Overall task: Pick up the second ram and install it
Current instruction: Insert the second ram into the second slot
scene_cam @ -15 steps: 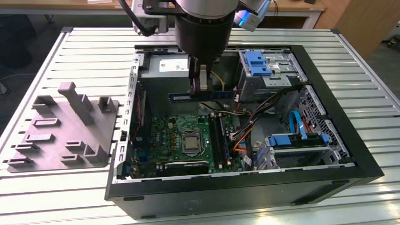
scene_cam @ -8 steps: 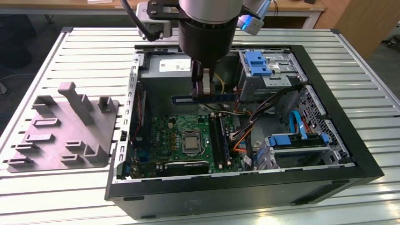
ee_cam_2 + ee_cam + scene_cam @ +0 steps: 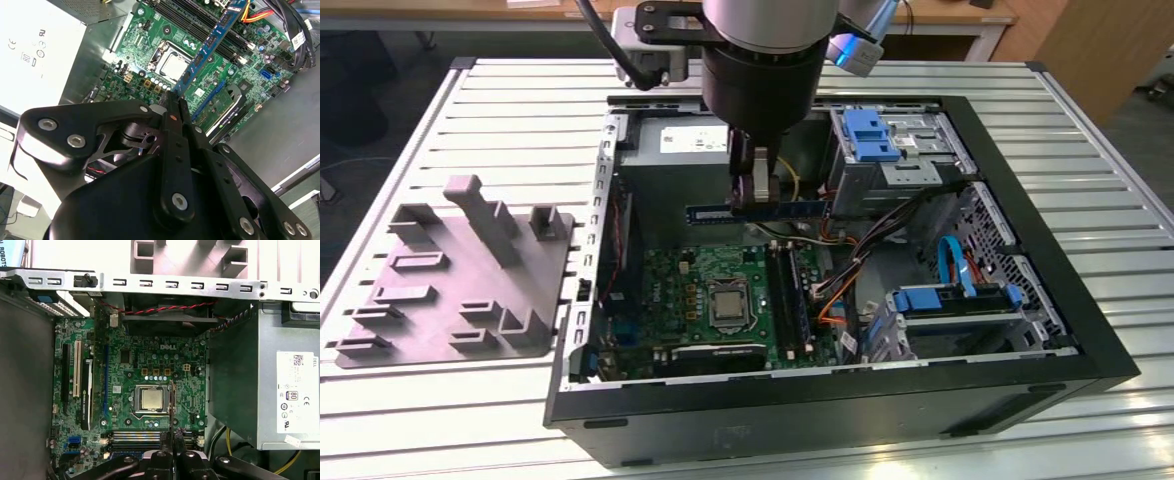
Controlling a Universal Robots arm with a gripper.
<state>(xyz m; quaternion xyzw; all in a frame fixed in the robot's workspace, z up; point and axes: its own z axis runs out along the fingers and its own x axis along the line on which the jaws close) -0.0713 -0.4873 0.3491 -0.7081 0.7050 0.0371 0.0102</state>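
The second ram (image 3: 781, 210) is a thin blue-green stick held level above the open computer case, over the back part of the motherboard (image 3: 707, 300). My gripper (image 3: 755, 200) hangs straight down from the arm and is shut on the stick near its middle. In the second wrist view the second ram (image 3: 212, 42) juts out from my gripper (image 3: 175, 102) across the board. In the first wrist view the second ram (image 3: 171, 407) shows edge-on beside the processor socket (image 3: 150, 400), above the memory slots (image 3: 132, 436). The long black memory slots (image 3: 787, 285) lie on the board below the stick.
A grey power supply (image 3: 670, 150) sits in the case's back corner close to my gripper. Drive cages with blue clips (image 3: 874, 135) and loose cables (image 3: 854, 270) fill the exterior view's right side. A grey fixture tray (image 3: 454, 275) lies on the slatted table outside the case.
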